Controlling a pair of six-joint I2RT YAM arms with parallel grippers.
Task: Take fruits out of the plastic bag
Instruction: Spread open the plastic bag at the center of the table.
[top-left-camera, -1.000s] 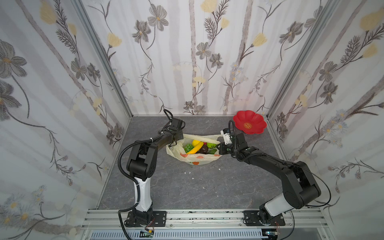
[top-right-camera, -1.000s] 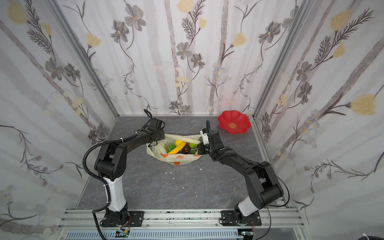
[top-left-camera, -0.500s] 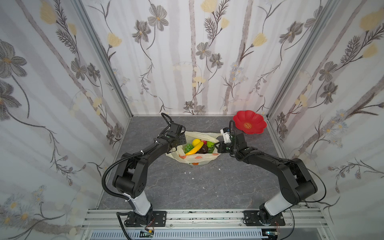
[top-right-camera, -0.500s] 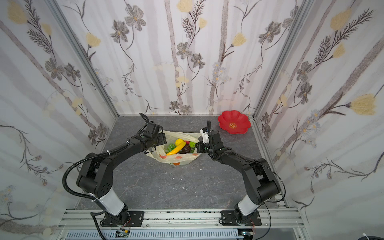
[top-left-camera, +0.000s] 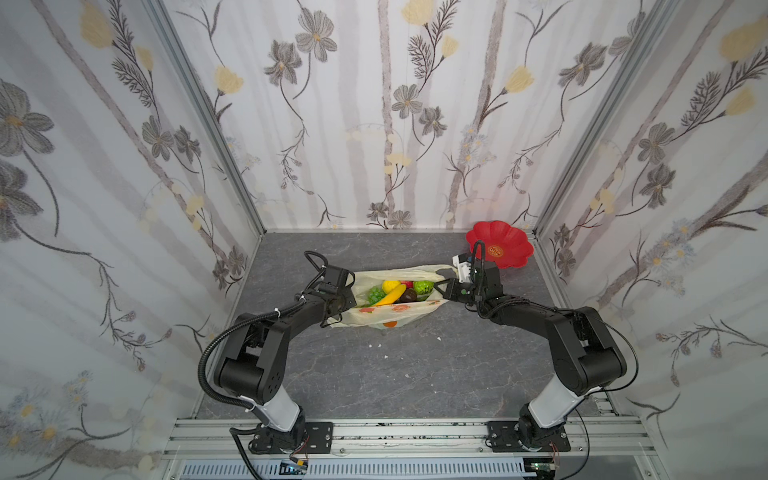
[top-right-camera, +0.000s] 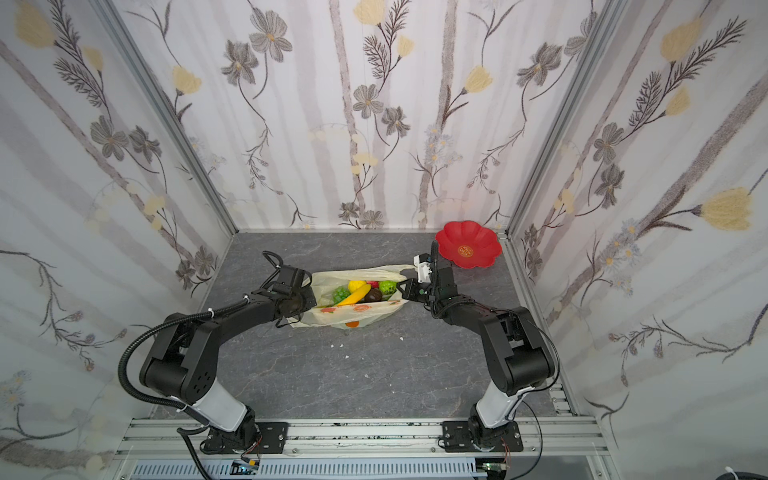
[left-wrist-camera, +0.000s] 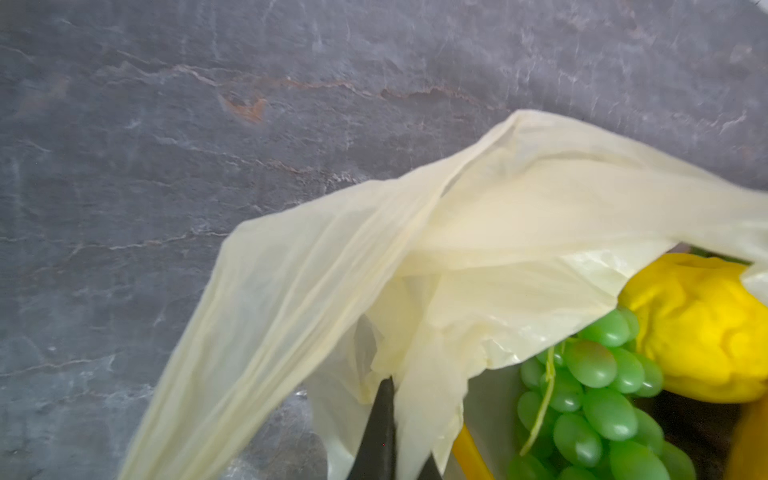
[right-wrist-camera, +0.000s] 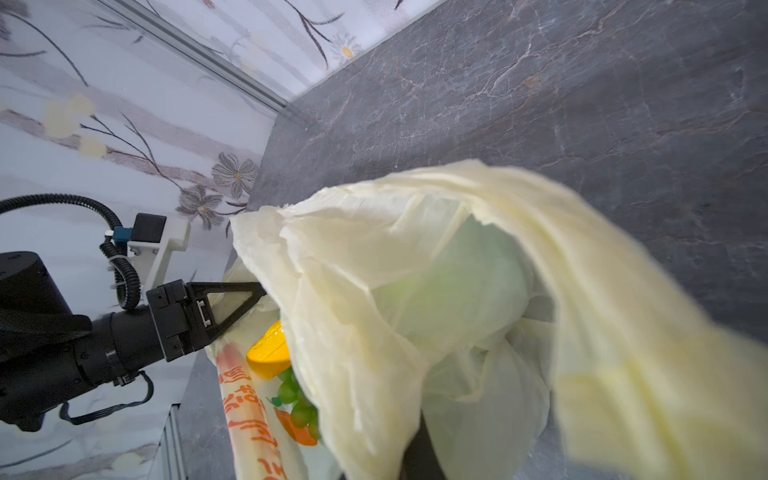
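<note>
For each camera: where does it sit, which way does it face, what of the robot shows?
Top views: high at the front, looking down toward the back wall; left arm and right arm whole, bag, fruits, red plate.
Left wrist: on the left arm, looking down past the left gripper at bag, grapes, table.
Right wrist: on the right arm, looking across the bag toward the left gripper; right gripper barely shows.
Shared: wrist views both show bag, grapes.

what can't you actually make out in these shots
Left end effector: mostly cut off at left wrist view's edge, tips buried in thin pale-yellow plastic bag.
Small red toy strawberry: both top views, mostly behind neighbouring fruits.
Red flower-shaped plate: centre print too small.
</note>
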